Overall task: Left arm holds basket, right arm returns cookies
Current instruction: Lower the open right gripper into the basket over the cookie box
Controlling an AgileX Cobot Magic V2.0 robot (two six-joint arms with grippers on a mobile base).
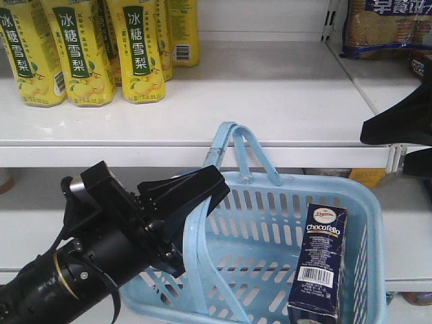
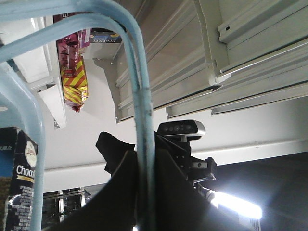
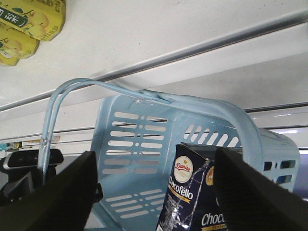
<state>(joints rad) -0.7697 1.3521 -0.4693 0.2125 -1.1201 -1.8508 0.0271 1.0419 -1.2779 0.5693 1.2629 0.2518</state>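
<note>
First, left end effector: jaws clamped on a hoop handle of the basket. The left wrist view shows the tube pinched between them. It is occupied and no candidate for the pick.

Basket: light blue, slotted, held in front of the shelf, open top upward.

Cookies: dark navy carton standing on end in the basket's right end, close to the right wall, its top about level with the rim. Long axis near vertical, leaning slightly; printed face toward the front camera.

Right end effector: jaws spread wide, holding nothing. In the front view it sits at the right edge, above and right of the carton and apart from it. In its own wrist view the carton's top shows in the gap between the two fingers, beyond them.

Judgement: the right arm is nearer and free. The carton lies below and leftward of it, so the approach should be down and in, closing across the carton's upper part and keeping off the handles.
</note>
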